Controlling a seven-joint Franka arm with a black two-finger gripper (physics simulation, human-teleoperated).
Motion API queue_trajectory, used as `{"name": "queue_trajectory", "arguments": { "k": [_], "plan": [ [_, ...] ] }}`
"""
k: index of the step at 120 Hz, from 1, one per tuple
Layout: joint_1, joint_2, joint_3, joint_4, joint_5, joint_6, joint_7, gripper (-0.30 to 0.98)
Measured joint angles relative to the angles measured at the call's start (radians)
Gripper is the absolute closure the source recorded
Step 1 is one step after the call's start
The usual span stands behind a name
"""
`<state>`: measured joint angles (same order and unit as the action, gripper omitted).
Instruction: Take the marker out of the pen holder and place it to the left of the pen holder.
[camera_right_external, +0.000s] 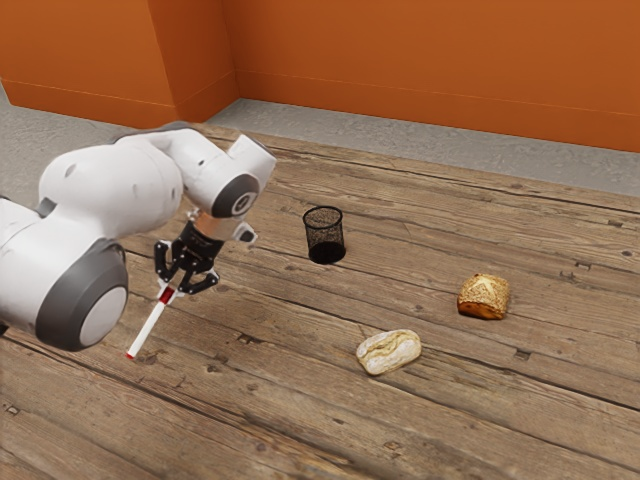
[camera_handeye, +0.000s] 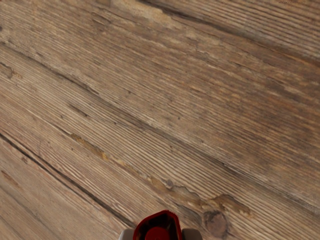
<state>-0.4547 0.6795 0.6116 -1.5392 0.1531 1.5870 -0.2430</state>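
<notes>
While the marker (camera_right_external: 148, 328) is out and clear of the pen holder (camera_right_external: 325, 235), level it before letting go

Exterior view's left: marker slants down from my gripper (camera_right_external: 172, 287), lower end pointing away from the holder. My fingers are closed on its upper part, one each side. Step looks like the set-down: tip the wrist so the barrel lies flatter, ease down to the table (camera_right_external: 250, 440), release only once it's supported, or it could drop and roll. Part both fingers evenly, lift straight. Further right: holder upright, don't swing back into it. Then pale loaf (camera_right_external: 390, 352), browner loaf (camera_right_external: 484, 298), both well apart, ignore
</notes>
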Motion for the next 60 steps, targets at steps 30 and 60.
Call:
{"name": "queue_trajectory", "arguments": {
  "k": [30,60],
  "plan": [
    [-0.013,-0.067,-0.004,0.010,-0.048,0.022,0.017,0.23],
    [0.088,-0.434,-0.073,0.072,-0.199,0.060,0.133,0.09]
  ]
}}
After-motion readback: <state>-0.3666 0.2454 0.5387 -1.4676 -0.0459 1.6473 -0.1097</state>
